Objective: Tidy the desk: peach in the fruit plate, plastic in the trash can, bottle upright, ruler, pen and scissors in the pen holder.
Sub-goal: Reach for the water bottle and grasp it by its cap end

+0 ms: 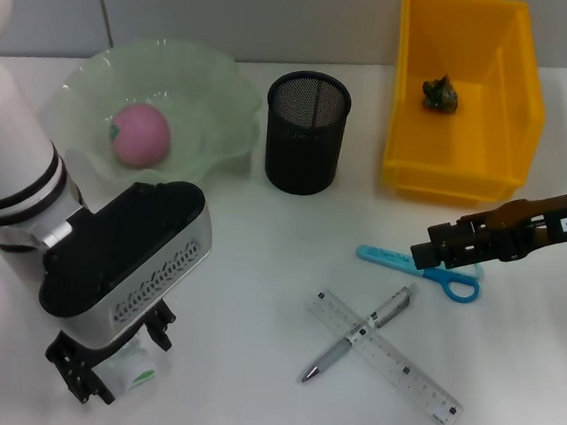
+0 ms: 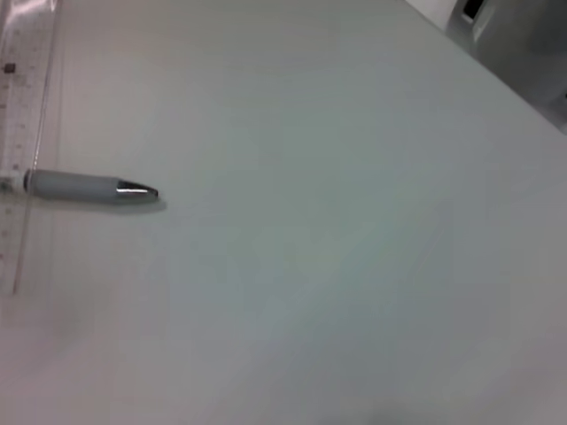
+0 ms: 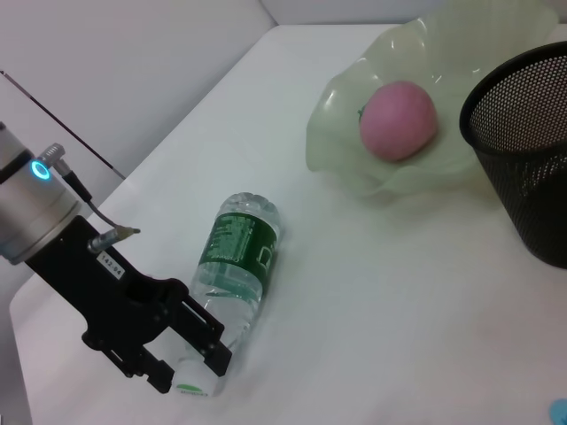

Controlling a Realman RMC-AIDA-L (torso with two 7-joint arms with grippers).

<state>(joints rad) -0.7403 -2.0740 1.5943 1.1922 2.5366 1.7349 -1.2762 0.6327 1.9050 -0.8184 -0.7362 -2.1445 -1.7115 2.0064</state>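
Note:
The clear bottle (image 3: 239, 261) with a green label lies on its side at the table's front left. My left gripper (image 3: 188, 359) (image 1: 113, 362) is open, its fingers either side of the bottle's (image 1: 140, 371) capped end. The pink peach (image 1: 138, 133) sits in the green fruit plate (image 1: 85, 83). Crumpled plastic (image 1: 440, 93) lies in the yellow trash can (image 1: 416, 85). The pen (image 1: 357, 335) lies across the clear ruler (image 1: 409, 373). My right gripper (image 1: 438, 252) hovers high over the blue scissors (image 1: 454, 283). The black mesh pen holder (image 1: 305, 131) stands empty-looking at the back centre.
The left wrist view shows bare table with the pen's tip (image 2: 89, 187) and the ruler (image 2: 22, 106) at one edge. Plate (image 3: 337, 133) and pen holder (image 3: 523, 177) stand close together behind the bottle. A wall runs along the table's far side.

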